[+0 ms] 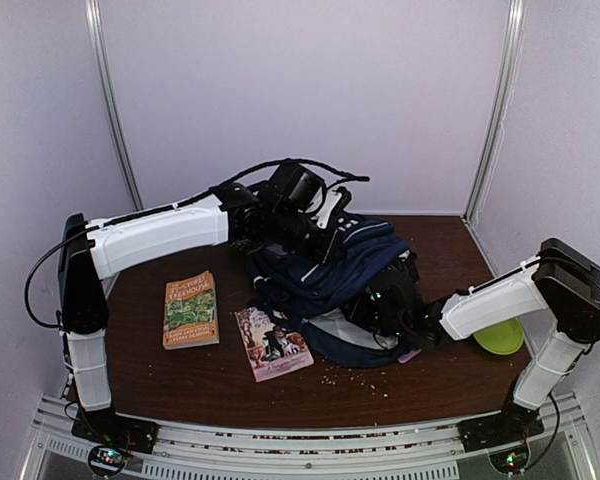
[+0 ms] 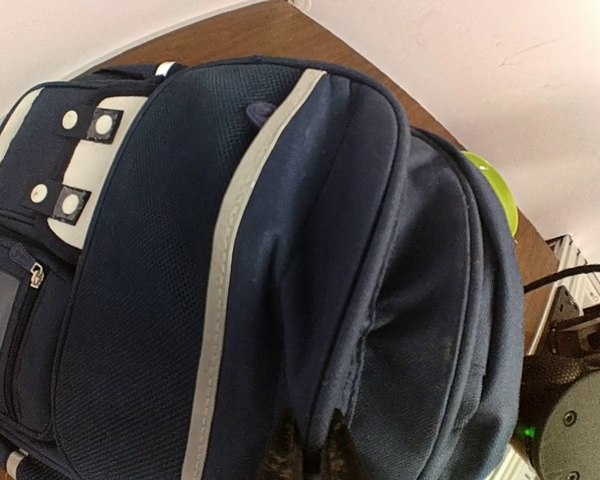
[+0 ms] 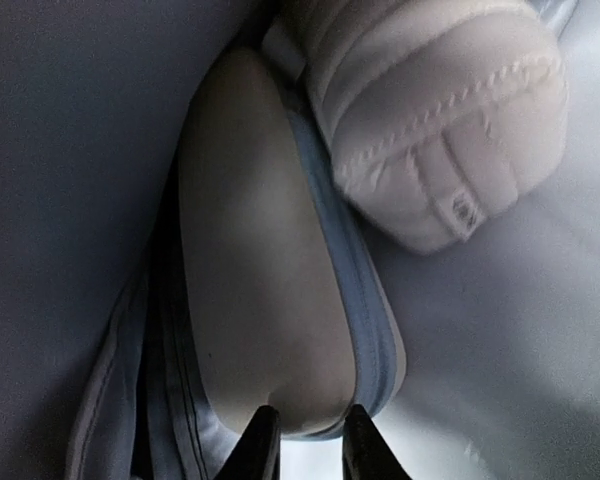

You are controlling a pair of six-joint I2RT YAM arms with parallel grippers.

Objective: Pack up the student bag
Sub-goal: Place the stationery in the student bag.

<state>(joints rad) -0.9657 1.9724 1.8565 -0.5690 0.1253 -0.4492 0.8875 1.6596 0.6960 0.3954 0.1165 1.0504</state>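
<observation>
Pinching a fold of dark blue cloth at the bottom edge of the left wrist view, the left gripper (image 2: 308, 455) is clamping down on the student bag (image 1: 330, 275) near its top end. The bag is slumping in a heap in the middle of the table (image 1: 180, 385), its striped front panel and white buckle patches facing the left wrist camera. This hold is probably lifting the upper flap and propping the mouth open, so that the other arm has room to work.

The right gripper (image 3: 307, 445) is reaching into the bag from the right side of the overhead view, its tip hidden among the folds. Its own camera is showing pale grey lining (image 3: 520, 330) all around, so it is likely inside the main compartment. Its fingers (image 3: 263, 440) are standing a narrow gap apart at the bottom of the frame. The lower end of a smooth cream item (image 3: 260, 270) edged in light blue is lying at or just above them; I cannot tell whether they are gripping it. A white padded piece (image 3: 440, 120) is sitting in the upper right, just beside the cream item.

A green book (image 1: 191, 309) and a pinkish book (image 1: 272, 343) are lying flat left of the bag, apart from both arms, likely waiting to be packed. A lime-green dish (image 1: 500, 337) is peeking out beneath the right arm.
</observation>
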